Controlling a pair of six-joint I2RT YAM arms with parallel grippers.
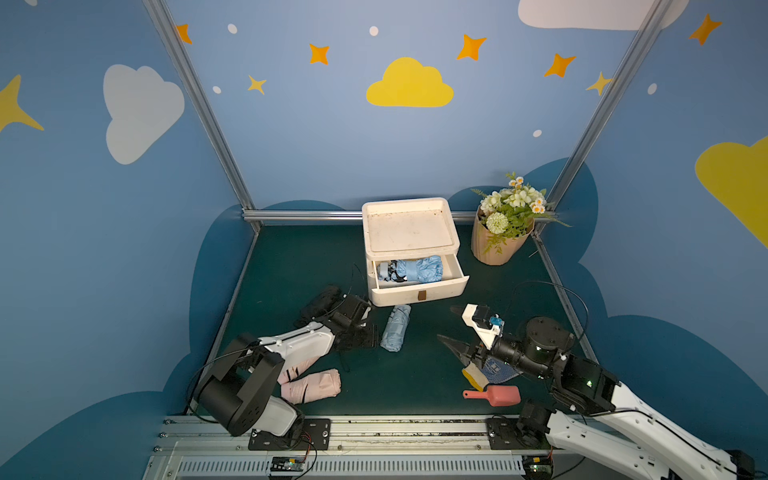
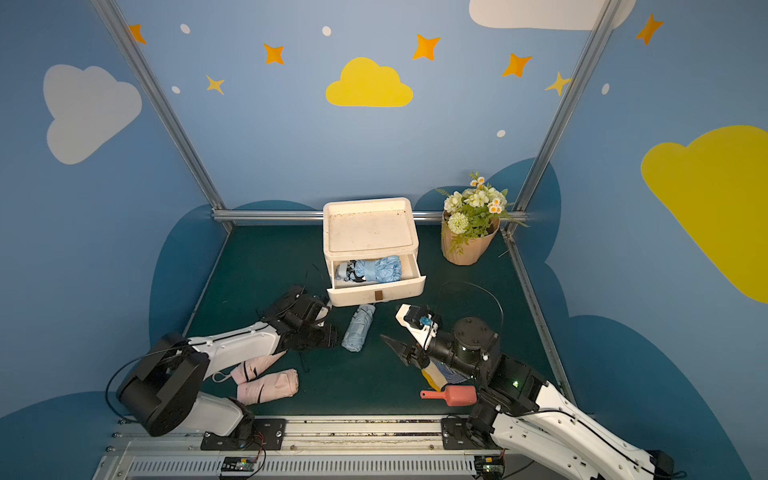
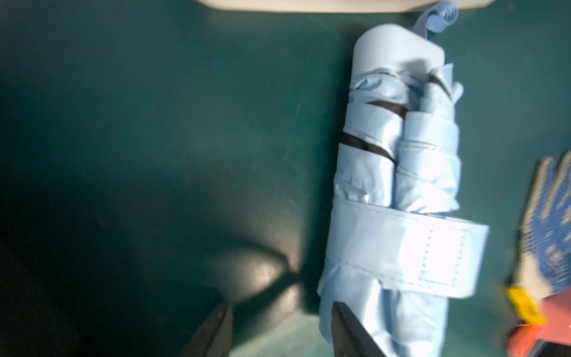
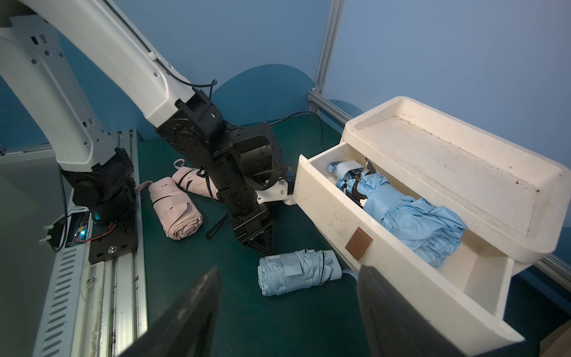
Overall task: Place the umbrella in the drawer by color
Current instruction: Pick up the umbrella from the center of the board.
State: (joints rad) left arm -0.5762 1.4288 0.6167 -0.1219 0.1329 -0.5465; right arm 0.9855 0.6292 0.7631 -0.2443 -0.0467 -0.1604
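**Blue umbrella (image 1: 395,328) lies in front of the drawer (image 1: 399,293)**

The left claw (image 3: 281,312) is in front of the drawer, fingers apart, holding nothing. The blue umbrella lies just beside it, not between its fingers, one end near the drawer front. The right claw (image 1: 449,324) is wide open and empty. Inside the drawer lies another umbrella (image 1: 415,269), blue too.

Both top views are bright, even and sharp, with frame posts (image 1: 195,95) splaying at the edges. The left wrist view is blurred; the blue umbrella (image 3: 398,197) glares white beside a shadowed mat (image 3: 92,185).
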